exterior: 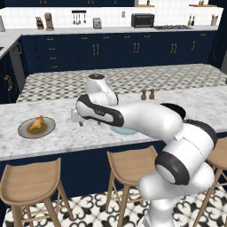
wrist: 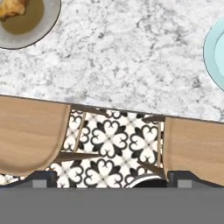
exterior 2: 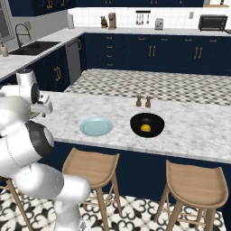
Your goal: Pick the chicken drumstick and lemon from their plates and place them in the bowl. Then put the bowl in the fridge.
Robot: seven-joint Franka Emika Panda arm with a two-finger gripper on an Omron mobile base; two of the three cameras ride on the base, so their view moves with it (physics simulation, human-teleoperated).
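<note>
— On the marble worktop (exterior 2: 189, 122), where does everything lie?
— Lemon (exterior 2: 145, 128) already sits in the black bowl (exterior 2: 153, 118), right of the bare light blue plate (exterior 2: 96, 126). Chicken drumstick (exterior: 37, 123) lies on the grey plate (exterior: 24, 131), far left.
— And the pincer (wrist: 112, 179)?
— Spread wide, pinching nothing, hanging over the near worktop edge between both plates, above the wooden stools (wrist: 26, 135). I judge it's heading left for the drumstick.
— Fridge?
— Can't see it.
</note>
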